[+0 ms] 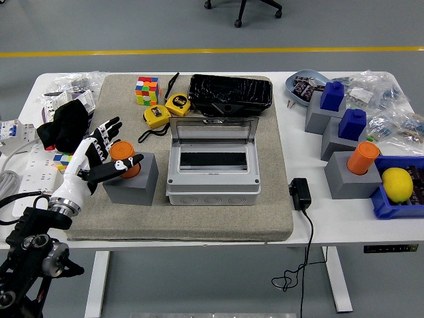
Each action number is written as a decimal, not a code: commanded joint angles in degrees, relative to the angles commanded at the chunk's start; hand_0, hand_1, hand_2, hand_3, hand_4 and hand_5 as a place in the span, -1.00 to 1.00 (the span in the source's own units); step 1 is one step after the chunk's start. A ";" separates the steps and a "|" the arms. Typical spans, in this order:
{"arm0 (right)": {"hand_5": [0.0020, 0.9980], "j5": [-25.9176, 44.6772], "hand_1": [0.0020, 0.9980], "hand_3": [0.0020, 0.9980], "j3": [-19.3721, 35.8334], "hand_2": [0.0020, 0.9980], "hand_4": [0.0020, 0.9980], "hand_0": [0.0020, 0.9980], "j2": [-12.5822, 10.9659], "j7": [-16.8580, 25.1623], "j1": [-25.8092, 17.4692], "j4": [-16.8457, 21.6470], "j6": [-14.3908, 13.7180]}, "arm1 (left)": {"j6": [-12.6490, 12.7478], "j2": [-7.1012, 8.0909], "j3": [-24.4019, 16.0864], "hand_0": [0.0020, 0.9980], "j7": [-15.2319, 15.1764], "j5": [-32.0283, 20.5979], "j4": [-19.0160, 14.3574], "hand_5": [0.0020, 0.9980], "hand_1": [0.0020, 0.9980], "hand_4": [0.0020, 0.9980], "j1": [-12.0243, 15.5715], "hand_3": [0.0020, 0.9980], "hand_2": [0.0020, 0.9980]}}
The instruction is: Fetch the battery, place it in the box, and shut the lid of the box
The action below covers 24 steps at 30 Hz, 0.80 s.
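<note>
Left hand (99, 156) at orange battery (123, 158), upright in grey block (131, 179) on counter's (311, 232) near left; fingers (109, 129) spread, thumb touching battery, not yet clamped. Just right: grey box (211, 175), lid (213, 132) raised open.

Matt, seemingly plastic grey box (212, 185)

Left hand (99, 156) partly hides orange battery (123, 158).
</note>
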 joint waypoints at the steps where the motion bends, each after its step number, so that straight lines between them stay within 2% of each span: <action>1: 1.00 0.05 1.00 0.86 -0.04 0.92 1.00 1.00 -0.01 0.02 0.01 0.00 -0.01 | 0.13 -0.03 0.05 0.72 -0.05 -0.07 0.00 -0.99 0.81 1.00 -0.02 0.61 0.62; 4: 1.00 0.10 1.00 0.86 -0.03 0.92 1.00 1.00 -0.04 0.06 0.04 0.00 -0.05 | 0.75 -0.17 0.39 0.72 -0.29 -0.42 0.19 -0.99 0.81 1.00 -0.17 0.61 0.62; 5: 1.00 0.11 1.00 0.83 -0.05 0.92 1.00 1.00 -0.06 0.09 0.05 0.00 -0.07 | 0.88 -0.21 0.53 0.60 -0.35 -0.46 0.26 -1.00 0.76 1.00 -0.19 0.57 0.56; 9: 1.00 0.01 1.00 0.83 0.13 0.92 1.00 1.00 -0.06 0.11 0.04 0.00 -0.12 | 1.36 -0.35 1.24 0.60 -0.50 -0.31 0.42 -1.00 0.76 1.00 -0.18 0.57 0.56; 10: 1.00 0.07 1.00 0.82 0.06 0.91 1.00 1.00 -0.05 0.12 0.04 0.00 -0.12 | 1.36 -0.39 1.37 0.60 -0.51 -0.31 0.47 -1.00 0.77 1.00 -0.17 0.64 0.56; 16: 1.00 0.79 1.00 0.81 -0.68 0.91 1.00 1.00 -0.03 0.26 0.15 0.00 -0.07 | 1.41 -0.77 2.17 0.62 -0.64 -0.88 0.86 -1.00 0.78 1.00 -0.32 0.69 0.60; 22: 1.00 0.99 1.00 0.81 -0.65 0.91 1.00 1.00 -0.11 0.41 0.29 0.00 -0.05 | 2.19 -0.88 2.91 0.62 -0.84 -1.40 1.06 -1.00 0.78 1.00 -0.70 0.69 0.60; 23: 1.00 0.98 1.00 0.81 -0.59 0.90 1.00 1.00 -0.12 0.44 0.29 0.00 -0.07 | 2.46 -0.91 3.02 0.47 -0.90 -1.45 1.10 -1.00 0.65 1.00 -0.71 0.60 0.47; 24: 1.00 0.98 1.00 0.81 -0.57 0.90 1.00 1.00 -0.13 0.48 0.29 0.00 -0.10 | 2.68 -0.92 3.11 0.47 -0.93 -1.45 1.14 -1.00 0.65 1.00 -0.73 0.60 0.47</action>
